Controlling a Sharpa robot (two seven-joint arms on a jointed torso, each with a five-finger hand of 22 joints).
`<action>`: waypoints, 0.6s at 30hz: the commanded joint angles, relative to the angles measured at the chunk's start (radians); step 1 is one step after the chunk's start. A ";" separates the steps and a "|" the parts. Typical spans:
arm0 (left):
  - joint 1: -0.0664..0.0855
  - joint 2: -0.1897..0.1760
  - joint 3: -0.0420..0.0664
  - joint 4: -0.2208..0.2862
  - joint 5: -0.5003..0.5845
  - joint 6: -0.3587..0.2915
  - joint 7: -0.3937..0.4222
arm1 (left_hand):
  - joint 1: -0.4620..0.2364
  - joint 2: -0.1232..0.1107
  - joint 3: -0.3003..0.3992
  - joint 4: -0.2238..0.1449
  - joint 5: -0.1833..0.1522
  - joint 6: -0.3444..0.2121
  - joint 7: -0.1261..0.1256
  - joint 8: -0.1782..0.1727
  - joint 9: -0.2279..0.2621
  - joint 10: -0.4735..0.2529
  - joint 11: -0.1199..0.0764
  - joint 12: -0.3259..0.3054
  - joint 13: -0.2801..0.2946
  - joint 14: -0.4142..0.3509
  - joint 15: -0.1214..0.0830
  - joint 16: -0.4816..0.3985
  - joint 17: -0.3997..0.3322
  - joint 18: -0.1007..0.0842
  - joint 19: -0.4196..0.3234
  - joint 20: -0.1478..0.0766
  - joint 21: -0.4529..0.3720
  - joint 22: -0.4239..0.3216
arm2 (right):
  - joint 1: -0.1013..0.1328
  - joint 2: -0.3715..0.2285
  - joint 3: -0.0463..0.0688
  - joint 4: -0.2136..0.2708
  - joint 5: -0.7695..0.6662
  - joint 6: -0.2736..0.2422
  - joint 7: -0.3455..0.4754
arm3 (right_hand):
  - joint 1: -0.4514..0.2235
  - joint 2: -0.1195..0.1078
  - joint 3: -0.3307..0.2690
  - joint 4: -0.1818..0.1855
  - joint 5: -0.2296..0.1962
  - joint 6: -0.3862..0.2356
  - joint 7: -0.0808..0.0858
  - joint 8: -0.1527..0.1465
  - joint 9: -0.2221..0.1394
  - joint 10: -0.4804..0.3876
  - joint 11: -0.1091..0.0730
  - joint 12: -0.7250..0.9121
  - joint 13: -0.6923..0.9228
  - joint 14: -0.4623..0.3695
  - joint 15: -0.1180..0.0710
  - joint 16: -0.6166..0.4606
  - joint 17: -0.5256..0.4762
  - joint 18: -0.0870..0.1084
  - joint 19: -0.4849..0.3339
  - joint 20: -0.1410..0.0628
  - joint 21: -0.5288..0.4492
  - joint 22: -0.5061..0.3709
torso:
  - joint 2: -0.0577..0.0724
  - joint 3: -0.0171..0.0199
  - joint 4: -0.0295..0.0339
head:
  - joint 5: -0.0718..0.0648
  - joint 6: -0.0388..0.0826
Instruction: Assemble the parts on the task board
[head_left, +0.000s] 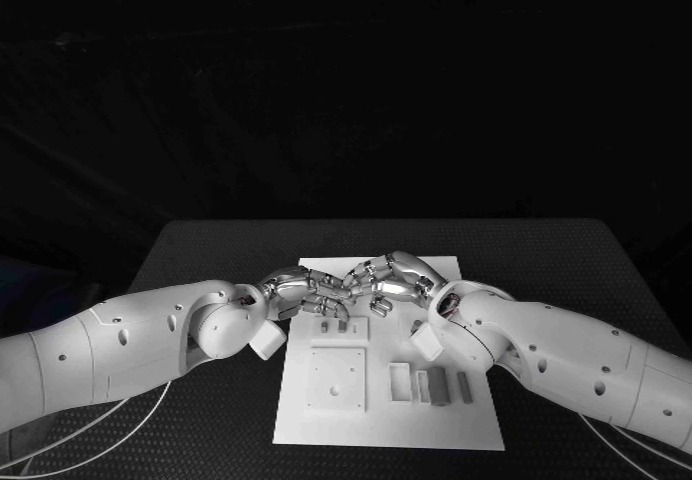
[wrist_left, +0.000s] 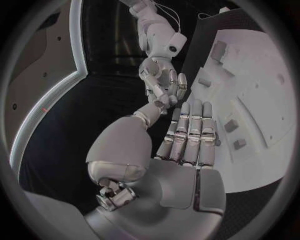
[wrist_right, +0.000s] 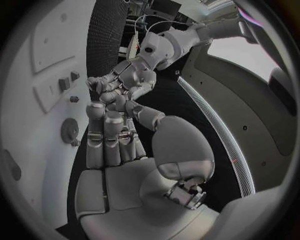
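The white task board (head_left: 389, 425) lies in the middle of the black table. My left hand (head_left: 300, 291) and right hand (head_left: 397, 279) hover side by side over its far end, fingertips nearly meeting. In the left wrist view my left hand (wrist_left: 187, 135) has straight fingers and a bare palm, with the right hand (wrist_left: 164, 82) just beyond its thumb. The right hand (wrist_right: 109, 137) looks the same, facing the left hand (wrist_right: 122, 80). I see no part in either. Two small grey parts (head_left: 335, 325) stand just below the hands, and several grey bars (head_left: 433, 385) lie at the board's right.
A raised square plate (head_left: 336, 378) takes up the board's left middle. Black table surface (head_left: 202, 250) surrounds the board on all sides. Cables (head_left: 87, 425) trail under my left arm at the near left.
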 joint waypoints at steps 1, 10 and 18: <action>0.000 0.001 0.000 0.002 -0.014 0.026 0.004 | 0.015 0.005 0.013 0.000 -0.001 0.007 -0.010 0.002 0.000 0.002 -0.009 0.005 0.002 0.006 -0.002 -0.004 0.001 -0.008 0.000 -0.002 -0.006 -0.002 | -0.001 0.001 0.000 -0.002 0.010 0.037 0.019 | 0.002 0.011 0.008 0.000 0.006 -0.008 -0.001 -0.005 0.003 -0.001 0.004 -0.007 -0.004 0.000 0.008 -0.003 0.001 0.093 -0.004 0.002 -0.005 0.018 | 0.000 -0.0002 0.0002 | 0.000 0.001; 0.000 0.001 0.000 0.000 -0.021 0.039 0.008 | 0.012 0.023 0.039 0.003 0.000 0.066 -0.026 0.030 0.005 0.049 -0.021 0.028 0.019 0.024 -0.009 -0.001 0.007 -0.008 0.002 0.000 -0.007 -0.006 | -0.001 0.000 0.000 -0.009 0.010 0.041 0.013 | -0.004 0.015 0.034 0.001 0.006 -0.014 0.001 -0.008 0.007 -0.001 0.008 -0.019 -0.019 0.001 0.011 -0.001 0.002 0.093 -0.003 0.002 -0.004 0.018 | 0.000 -0.0004 0.0004 | -0.001 0.002; 0.000 -0.001 0.000 -0.001 -0.021 0.038 0.011 | -0.002 0.030 0.041 0.003 -0.001 0.076 -0.027 0.032 0.003 0.059 -0.022 0.031 0.023 0.025 -0.008 -0.004 0.009 -0.008 0.002 0.000 -0.007 -0.008 | -0.001 -0.001 0.000 -0.012 -0.002 0.021 0.007 | -0.007 0.013 0.040 0.000 0.006 -0.014 0.002 -0.008 0.009 0.002 0.008 -0.020 -0.023 0.002 0.011 0.001 0.003 0.093 -0.001 0.001 -0.002 0.018 | 0.000 -0.0003 0.0003 | -0.002 0.001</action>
